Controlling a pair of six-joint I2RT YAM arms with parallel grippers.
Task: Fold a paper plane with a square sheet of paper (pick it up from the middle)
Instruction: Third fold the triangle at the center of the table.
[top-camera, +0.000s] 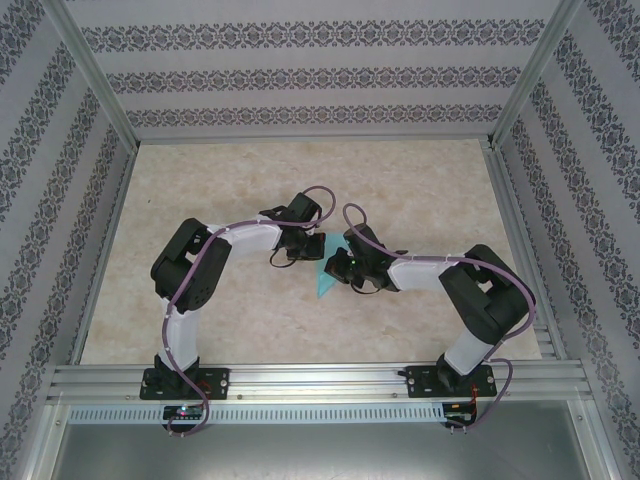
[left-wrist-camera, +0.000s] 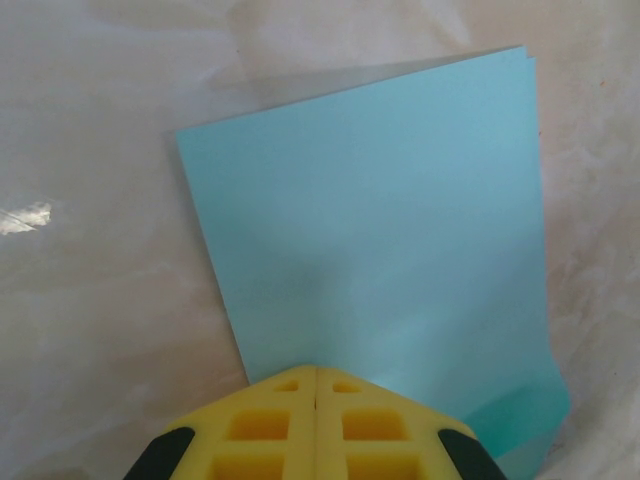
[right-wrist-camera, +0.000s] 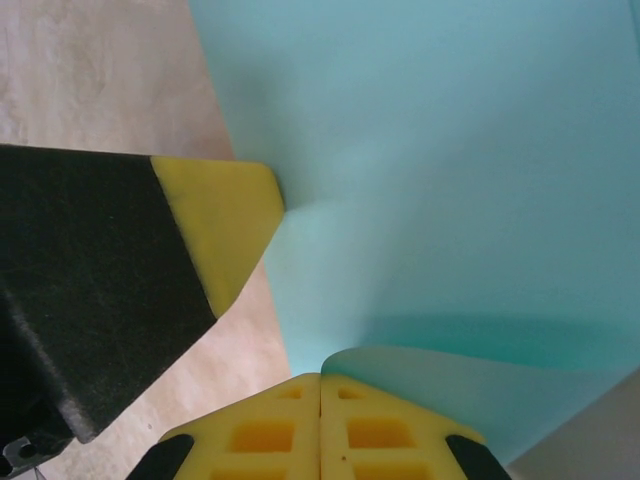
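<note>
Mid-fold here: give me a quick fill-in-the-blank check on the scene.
1. The left gripper and the right gripper are both ___.
2. Their fingertips are coloured ___.
3. At its far edge, the paper shows ___ layers.
Missing: shut; yellow; two.

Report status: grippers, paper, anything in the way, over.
Left gripper shut, tip on the folded sheet of paper. Right gripper shut at its raised edge, pinch unconfirmed. Both grippers crowded close over the sheet.

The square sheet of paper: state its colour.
The paper is plain teal-blue, best seen in the left wrist view.
</note>
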